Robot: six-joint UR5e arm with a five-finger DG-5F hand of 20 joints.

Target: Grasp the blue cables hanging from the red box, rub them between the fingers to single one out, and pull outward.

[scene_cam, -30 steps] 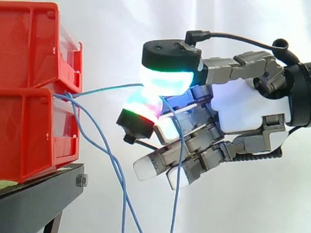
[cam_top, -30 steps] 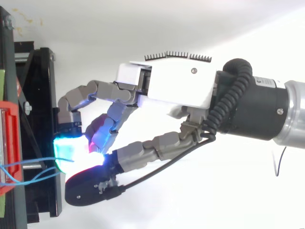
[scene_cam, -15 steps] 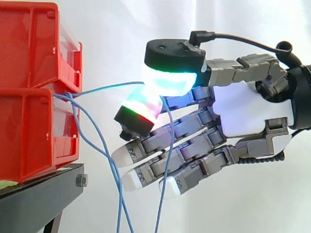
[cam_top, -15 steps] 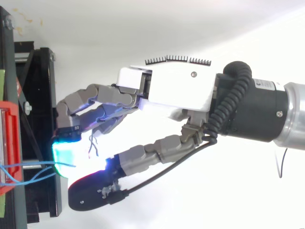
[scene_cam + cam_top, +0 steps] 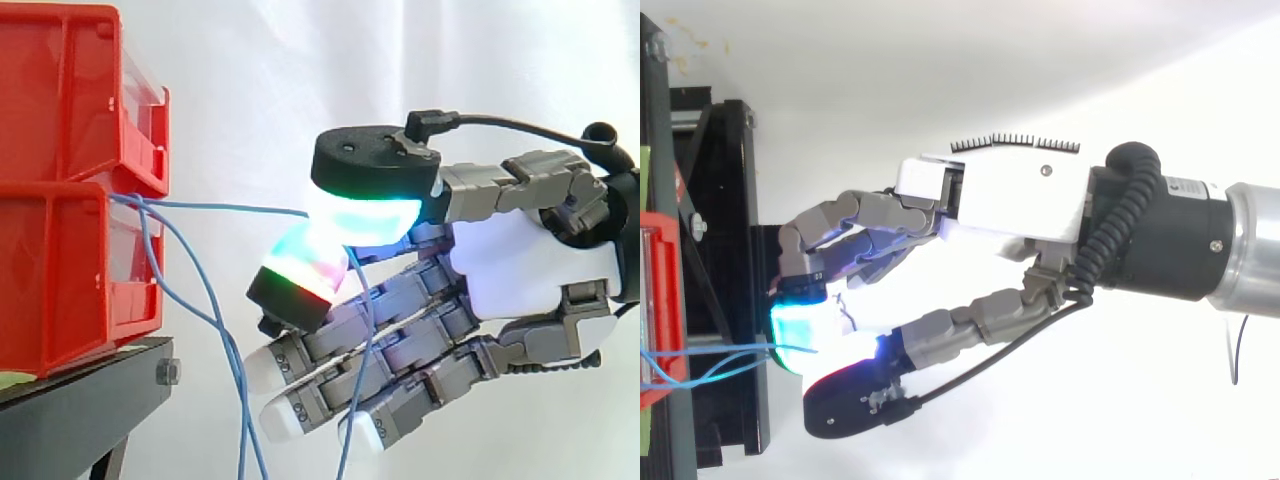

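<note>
Since a second ago my hand (image 5: 510, 270) has drawn back to the right, away from the bins, and the fingers that were curled under it have straightened out. The strand it holds now runs flatter than it did.

At far left of the side view the upper red bin (image 5: 60, 90) sits stacked on the lower red bin (image 5: 60, 290), both on the black stand (image 5: 70, 400). The blue cables (image 5: 238, 390) come out at the front edge where the two bins meet. Most of them hang down loosely just in front of the stand. One, the upper strand (image 5: 230, 208), leaves the same spot and runs almost level to the right, reaching into my grip.

That grip is a pinch: the thumb pad (image 5: 365, 215), glowing cyan-green, presses down on a finger pad (image 5: 305, 262) lit green, red and blue, with the upper strand caught between them. Beyond the pinch the same strand drops across the other fingers, which reach out down and to the left, relaxed, their white tips (image 5: 262, 368) touching nothing that I can see.

From above, the cables (image 5: 700, 360) fan out from the bin edge (image 5: 660, 300) over the stand (image 5: 725, 200) to the glowing pads, well clear of the bin. The palm (image 5: 1010, 200) and then the arm (image 5: 1240, 260) follow at the right. A white curtain (image 5: 260, 80) hangs behind.
</note>
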